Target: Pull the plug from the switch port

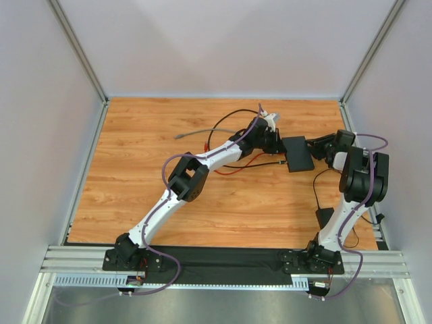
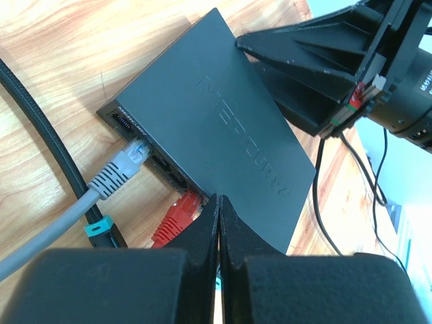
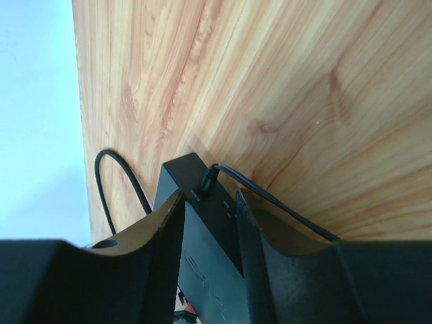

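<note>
The switch [image 2: 216, 121] is a flat matte-black box lying on the wooden table [image 1: 169, 196], and in the top view the switch [image 1: 298, 154] sits between both grippers. A grey plug [image 2: 120, 172] and a red plug [image 2: 174, 219] sit in ports on its front edge. My left gripper [image 2: 219, 200] is shut with nothing showing between its fingers, its tip just right of the red plug over the switch's near edge. My right gripper [image 3: 209, 196] straddles the opposite end of the switch [image 3: 209, 270], one finger over the top face, beside a round black power plug [image 3: 206, 181].
A thick black braided cable [image 2: 47, 135] with a teal band lies left of the plugs. Grey [image 1: 202, 133] and red [image 1: 233, 170] cables trail left. A small black brick [image 1: 325, 216] on a thin cord lies near the right arm.
</note>
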Controlling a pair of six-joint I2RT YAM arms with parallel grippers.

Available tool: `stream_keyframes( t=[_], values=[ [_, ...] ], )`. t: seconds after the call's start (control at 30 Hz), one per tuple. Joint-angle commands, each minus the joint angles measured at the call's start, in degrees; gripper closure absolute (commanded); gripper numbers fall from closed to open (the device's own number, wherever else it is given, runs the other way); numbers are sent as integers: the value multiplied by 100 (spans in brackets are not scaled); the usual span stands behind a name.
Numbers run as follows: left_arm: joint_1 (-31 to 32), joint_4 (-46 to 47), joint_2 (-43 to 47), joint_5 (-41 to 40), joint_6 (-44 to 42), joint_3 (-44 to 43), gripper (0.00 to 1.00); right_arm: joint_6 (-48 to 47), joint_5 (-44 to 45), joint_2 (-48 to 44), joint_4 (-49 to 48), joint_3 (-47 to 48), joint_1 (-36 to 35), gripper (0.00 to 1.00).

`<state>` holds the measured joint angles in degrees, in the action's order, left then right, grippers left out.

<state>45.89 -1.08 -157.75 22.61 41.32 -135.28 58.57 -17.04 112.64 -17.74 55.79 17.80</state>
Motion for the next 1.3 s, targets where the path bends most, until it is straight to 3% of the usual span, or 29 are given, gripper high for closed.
stream_keyframes(
  t=[0.0, 0.33, 0.47, 0.63, 0.77, 1.03, 1.17, 1.27],
  values=[
    [-1, -164, -115, 147, 87, -191, 100, 199, 96, 197, -98, 222, 65, 63],
    [-1, -147, -115, 173, 43, -191, 100, 375, 17, 478, -239, 292, 74, 68],
    [-1, 81, -107, 331, 34, -191, 100, 418, -203, 671, -309, 397, 74, 79],
    [25, 477, -36, 481, -229, -139, 88, 437, -484, 838, -537, 397, 74, 88],
    [52, 557, 95, 438, -501, -7, 73, 436, -730, 918, -713, 398, 74, 95],
    [43, 530, 113, 323, -397, 90, 69, 603, -1266, 935, -1222, 213, 39, 99],
    [43, 574, 157, 340, -423, 204, 57, 551, -1592, 979, -1127, 292, -40, 98],
    [43, 618, 157, 393, -397, 239, 55, 533, -1531, 892, -1127, 126, -49, 98]
  ],
)
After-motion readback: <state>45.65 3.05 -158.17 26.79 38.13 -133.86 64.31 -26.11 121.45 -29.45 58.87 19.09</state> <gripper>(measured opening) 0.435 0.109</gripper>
